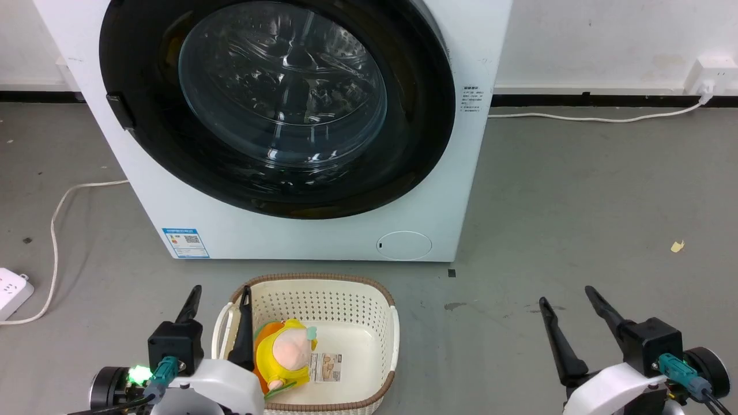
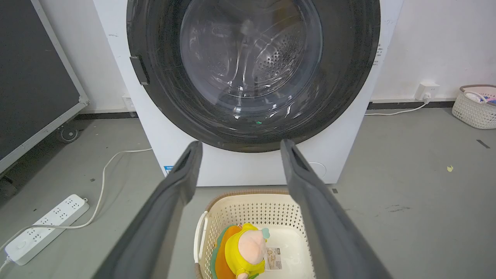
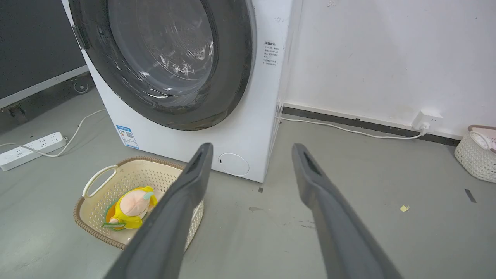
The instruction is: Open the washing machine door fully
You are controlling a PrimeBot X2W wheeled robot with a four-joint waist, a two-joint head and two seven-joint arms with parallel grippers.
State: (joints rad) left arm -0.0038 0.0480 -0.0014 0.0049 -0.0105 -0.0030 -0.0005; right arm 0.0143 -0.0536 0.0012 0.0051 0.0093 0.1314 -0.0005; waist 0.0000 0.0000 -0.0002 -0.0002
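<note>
fingers of left gripper (image 1: 221, 291) and right gripper (image 1: 565, 295) are standing spread and released, low over the floor. washing machine door (image 1: 277, 104) is sitting shut against the washing machine (image 1: 288, 239), well apart from both pairs, ahead of the tips. left pair is pointing at it over the basket (image 1: 323, 278) holding a plush toy (image 1: 288, 351). left wrist view is taking in a dark wheeled panel (image 2: 35, 77). right wrist view is catching a second basket (image 3: 478, 155) near the wall.

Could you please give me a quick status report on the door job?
Left gripper and right gripper open, empty, hanging low. Washing machine door shut, untouched. Basket with plush toy sits just before it, possibly in the way.
</note>
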